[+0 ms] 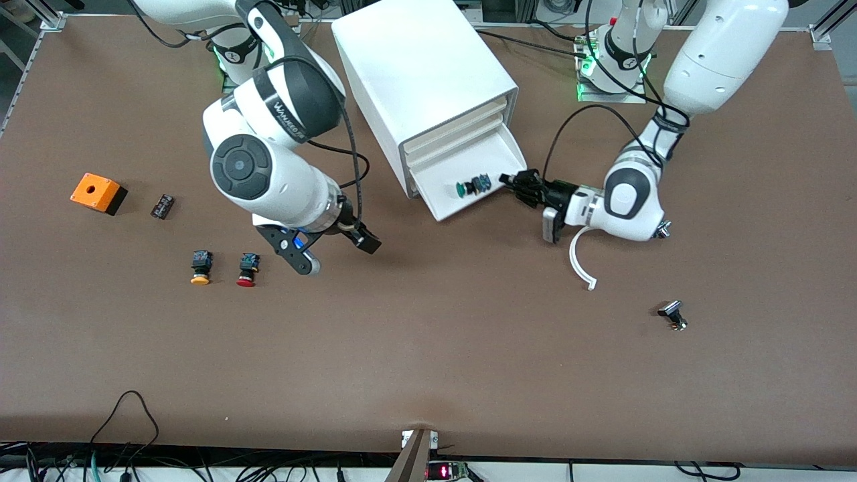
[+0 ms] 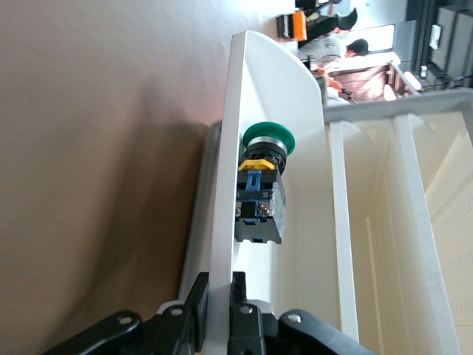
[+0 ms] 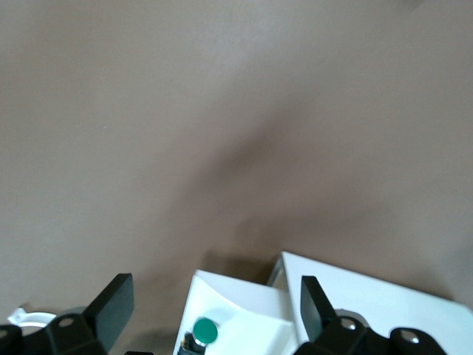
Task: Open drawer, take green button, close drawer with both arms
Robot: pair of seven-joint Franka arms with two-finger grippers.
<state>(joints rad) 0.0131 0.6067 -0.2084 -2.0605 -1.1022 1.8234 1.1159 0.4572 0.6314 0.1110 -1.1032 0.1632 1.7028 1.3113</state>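
Observation:
The white cabinet [image 1: 415,67] stands at the robots' end of the table. Its lowest drawer [image 1: 469,206] is pulled out. The green-capped button [image 1: 472,186] lies on its side in the drawer. My left gripper [image 1: 514,181] is shut on the drawer's front wall at the left arm's end; in the left wrist view my left gripper [image 2: 219,296] clamps that wall [image 2: 229,148] with the button [image 2: 262,185] just inside. My right gripper [image 1: 335,251] is open and empty over bare table beside the drawer. The right wrist view shows the right gripper [image 3: 214,296], drawer [image 3: 244,303] and button [image 3: 205,330].
A yellow-capped button [image 1: 200,266] and a red-capped button [image 1: 248,269] stand near the right gripper. An orange box [image 1: 98,193] and a small black part [image 1: 163,205] lie toward the right arm's end. A white curved strip [image 1: 581,264] and a small metal part [image 1: 672,314] lie below the left arm.

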